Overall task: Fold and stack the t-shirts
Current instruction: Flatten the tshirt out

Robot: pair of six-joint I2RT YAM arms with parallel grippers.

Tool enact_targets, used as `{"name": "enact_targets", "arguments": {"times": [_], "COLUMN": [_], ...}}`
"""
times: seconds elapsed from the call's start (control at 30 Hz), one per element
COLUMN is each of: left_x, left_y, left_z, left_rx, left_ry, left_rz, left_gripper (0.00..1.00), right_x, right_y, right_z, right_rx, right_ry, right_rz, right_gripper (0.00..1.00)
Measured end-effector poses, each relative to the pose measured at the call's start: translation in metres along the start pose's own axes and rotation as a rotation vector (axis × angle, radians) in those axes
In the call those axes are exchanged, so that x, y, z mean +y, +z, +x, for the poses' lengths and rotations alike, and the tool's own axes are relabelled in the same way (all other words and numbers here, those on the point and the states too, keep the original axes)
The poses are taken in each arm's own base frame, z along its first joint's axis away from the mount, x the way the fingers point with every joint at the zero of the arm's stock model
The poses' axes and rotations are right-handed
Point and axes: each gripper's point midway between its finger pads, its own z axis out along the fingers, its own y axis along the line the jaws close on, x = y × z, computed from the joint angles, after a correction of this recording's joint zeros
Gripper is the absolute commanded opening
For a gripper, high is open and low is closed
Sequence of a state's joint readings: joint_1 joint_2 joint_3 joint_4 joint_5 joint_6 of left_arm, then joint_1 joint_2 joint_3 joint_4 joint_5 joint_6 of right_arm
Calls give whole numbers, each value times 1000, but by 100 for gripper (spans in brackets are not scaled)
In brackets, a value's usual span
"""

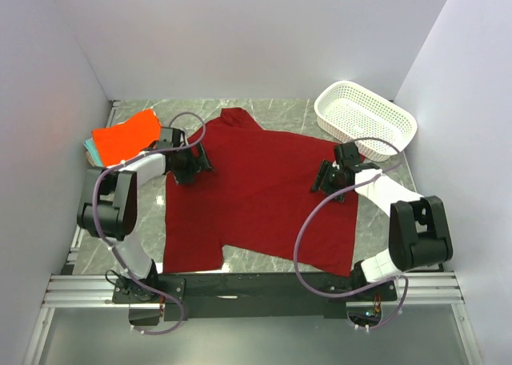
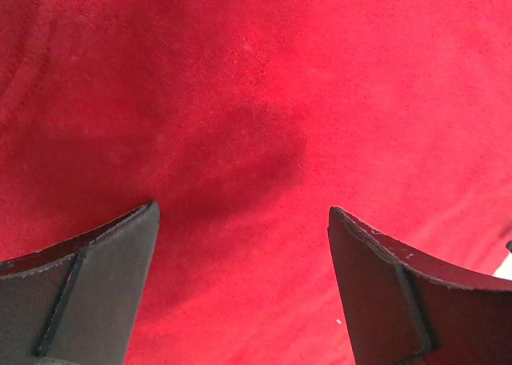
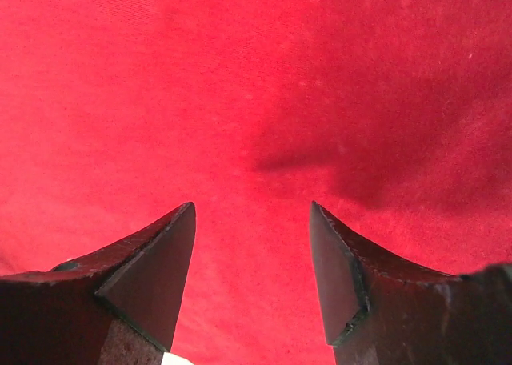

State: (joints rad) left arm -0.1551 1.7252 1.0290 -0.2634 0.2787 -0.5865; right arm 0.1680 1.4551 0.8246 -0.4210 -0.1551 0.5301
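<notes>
Crimson t-shirt (image 1: 256,197) lies flat across the counter (image 1: 288,113). Left claw (image 1: 192,163) and right claw (image 1: 324,177) hover over its sides, both spread, pinching nothing. Looks soft and floppy, so I'd grab sleeve edges. Orange t-shirt (image 1: 124,137) sits beyond its left sleeve.

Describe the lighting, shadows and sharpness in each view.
Top external: even, soft light, sharp throughout, no glare on the red t-shirt. Left wrist: cloth reads a far brighter red, with a soft shadow ahead of the open left gripper. Right wrist: same bright red, shadow to the upper right of the open right gripper.
</notes>
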Motion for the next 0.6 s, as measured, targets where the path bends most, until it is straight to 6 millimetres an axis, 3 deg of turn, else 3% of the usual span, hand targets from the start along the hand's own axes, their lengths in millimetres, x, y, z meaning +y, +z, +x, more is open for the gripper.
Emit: {"name": "enact_targets", "arguments": {"times": [0.2, 0.6], "left_x": [1, -12], "left_y": [14, 38], "left_z": [-6, -43], "left_rx": [2, -30], "left_ry": [-3, 28], "left_rz": [2, 16], "left_gripper": [91, 91], "right_x": [-13, -6], "right_y": [21, 34], "right_z": [14, -11], "right_rx": [76, 105], "right_ry": [25, 72], "right_rz": [59, 96], "right_gripper": [64, 62]}}
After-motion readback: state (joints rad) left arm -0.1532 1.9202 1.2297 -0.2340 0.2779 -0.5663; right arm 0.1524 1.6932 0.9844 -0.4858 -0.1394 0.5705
